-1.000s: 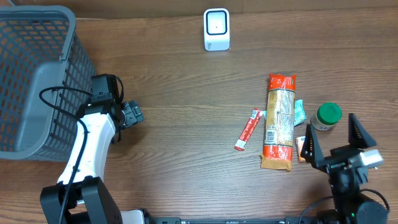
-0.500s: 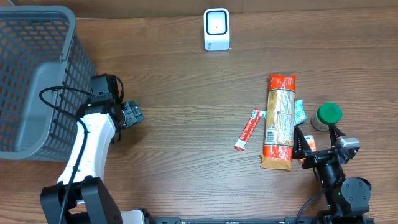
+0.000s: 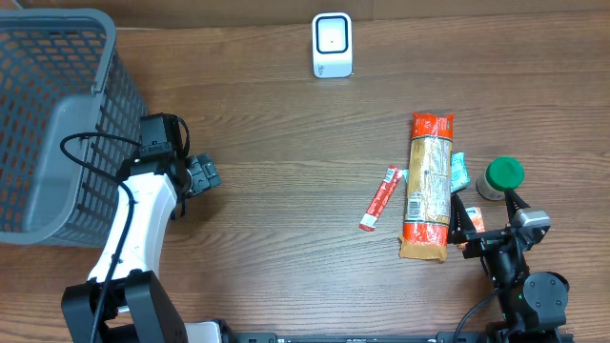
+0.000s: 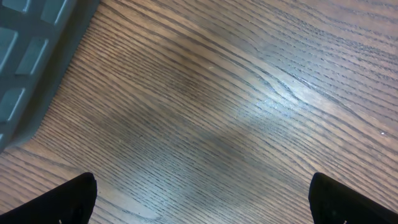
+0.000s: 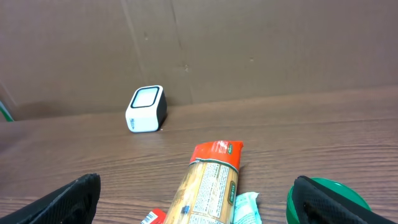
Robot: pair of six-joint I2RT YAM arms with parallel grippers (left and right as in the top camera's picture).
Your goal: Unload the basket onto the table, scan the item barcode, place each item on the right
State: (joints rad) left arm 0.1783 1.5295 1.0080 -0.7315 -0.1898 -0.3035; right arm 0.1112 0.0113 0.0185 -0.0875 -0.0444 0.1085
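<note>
Lying just left of the right gripper (image 3: 488,227), the long pasta packet (image 3: 428,187) runs lengthwise away from it toward the white scanner (image 3: 332,45), which stands well beyond the packet's far end. That claw is released, jaws spread wide and empty, far nearer the packet than the left gripper (image 3: 203,175), also released, beside the grey basket (image 3: 57,114).

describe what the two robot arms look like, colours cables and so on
The left arm has a white curved shell with black joints, a black cable looped along it, and a black gripper. The right arm looks all black with a small silver-grey block near its gripper. Both have dark, tapered jaws.
</note>
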